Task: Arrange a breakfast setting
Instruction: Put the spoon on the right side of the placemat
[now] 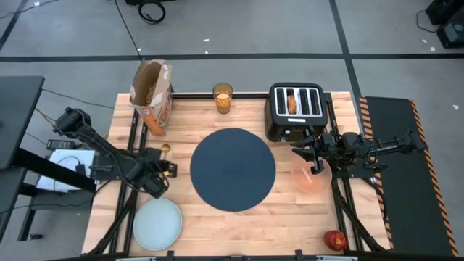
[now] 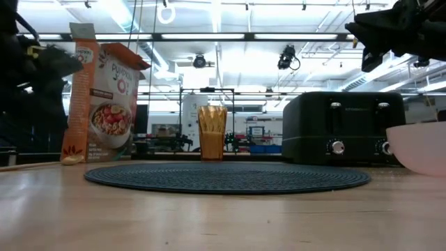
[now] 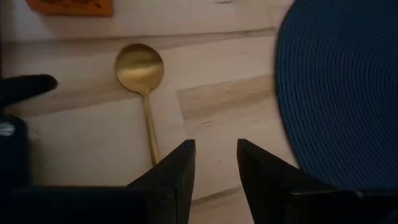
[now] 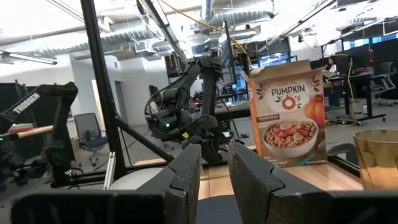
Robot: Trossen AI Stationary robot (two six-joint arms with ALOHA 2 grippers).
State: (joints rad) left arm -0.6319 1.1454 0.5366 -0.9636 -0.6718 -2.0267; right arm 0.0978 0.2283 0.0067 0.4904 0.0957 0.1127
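The dark-blue mat (image 1: 233, 169) lies at the table's middle. The gold spoon (image 3: 142, 73) lies on the wood left of it, its bowl toward the far edge. My left gripper (image 3: 214, 167) is open just right of the spoon's handle end, low over the table (image 1: 162, 174). The pinkish bowl (image 1: 313, 177) stands right of the mat. My right gripper (image 1: 301, 150) hangs open and empty above it (image 2: 390, 35). The amber glass (image 1: 222, 98) stands at the far edge, the plate (image 1: 157, 223) at the near left, the apple (image 1: 334, 240) at the near right. Toast (image 1: 291, 101) sits in the toaster.
The black toaster (image 1: 295, 111) stands at the far right, just behind my right gripper. The open cereal box (image 1: 152, 94) stands at the far left, behind the spoon. Bare wood shows between the mat and the near edge.
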